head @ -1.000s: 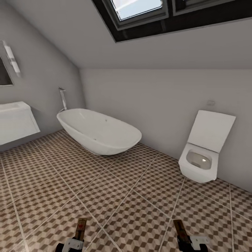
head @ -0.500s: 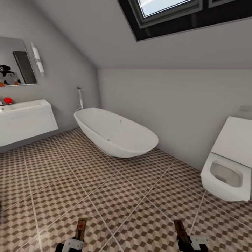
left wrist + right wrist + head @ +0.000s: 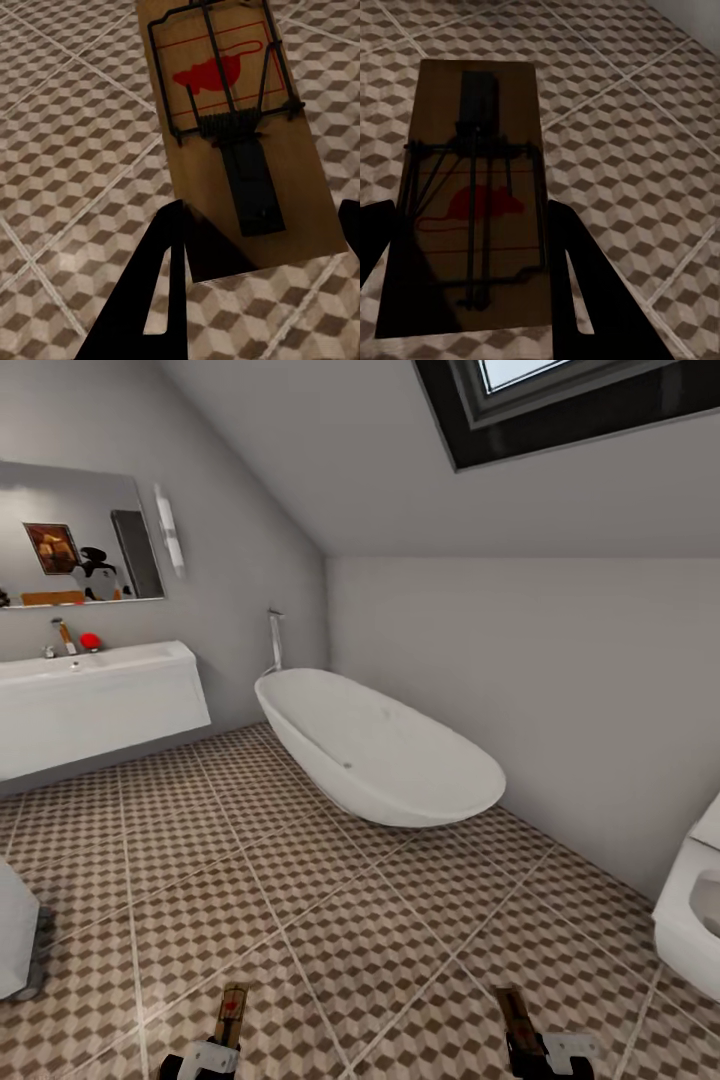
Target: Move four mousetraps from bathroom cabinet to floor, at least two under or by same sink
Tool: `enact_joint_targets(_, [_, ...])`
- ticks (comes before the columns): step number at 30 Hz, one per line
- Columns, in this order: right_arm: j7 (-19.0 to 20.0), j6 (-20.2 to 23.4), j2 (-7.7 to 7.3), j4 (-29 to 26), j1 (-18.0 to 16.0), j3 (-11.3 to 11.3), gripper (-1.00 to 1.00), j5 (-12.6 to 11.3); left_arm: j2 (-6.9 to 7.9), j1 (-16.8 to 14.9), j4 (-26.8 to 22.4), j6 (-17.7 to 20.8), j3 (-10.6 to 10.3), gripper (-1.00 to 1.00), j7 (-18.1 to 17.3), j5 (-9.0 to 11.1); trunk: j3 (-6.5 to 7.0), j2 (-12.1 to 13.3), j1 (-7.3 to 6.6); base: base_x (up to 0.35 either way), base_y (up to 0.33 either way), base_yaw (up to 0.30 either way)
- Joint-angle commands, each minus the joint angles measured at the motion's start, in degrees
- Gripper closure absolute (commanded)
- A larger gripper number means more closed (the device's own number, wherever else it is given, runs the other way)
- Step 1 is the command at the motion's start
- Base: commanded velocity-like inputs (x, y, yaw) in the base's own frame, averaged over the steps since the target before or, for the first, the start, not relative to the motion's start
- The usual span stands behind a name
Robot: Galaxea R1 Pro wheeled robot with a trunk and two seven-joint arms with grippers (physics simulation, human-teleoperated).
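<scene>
Room: sloped-ceiling bathroom, bathroom floor [image 3: 330, 920] in brown, beige and white cube-pattern tiles with pale grout.
Fixtures: white bathtub [image 3: 375, 750] at 12 o'clock against the far wall; toilet [image 3: 692, 920] at 3 o'clock, cut by the frame edge.
Sink: bathroom sink [image 3: 95, 700] on its white wall-hung vanity at 10 o'clock, mirror [image 3: 70, 540] above it.
Left gripper [image 3: 215, 1050]: at 7 o'clock, low in the head view, jaws pinching 1 mousetrap [image 3: 232, 142] by its short end; red mouse mark and black wire face up, board held above the tiles.
Right gripper [image 3: 530, 1045]: at 5 o'clock, jaws closed on a second mousetrap [image 3: 472, 195], its board flat between 2 dark fingers [image 3: 585, 285], clear of the floor.
</scene>
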Motion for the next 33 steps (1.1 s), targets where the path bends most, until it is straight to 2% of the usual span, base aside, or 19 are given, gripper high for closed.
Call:
enact_joint_targets(1, [-0.2, -0.2, -0.04, 0.0, 0.0, 0.2, 1.0, -0.3, -0.04, -0.1, 0.2, -0.3, -0.5, 1.0, 0.5, 0.0, -0.06, 0.0, 0.03, 0.267, 0.0, 0.261])
enact_joint_targets(33, [-0.2, -0.2, -0.04, 0.0, 0.0, 0.2, 1.0, -0.3, -0.03, -0.1, 0.2, -0.3, -0.5, 1.0, 0.5, 0.0, -0.06, 0.0, 0.03, 0.268, 0.0, 0.261])
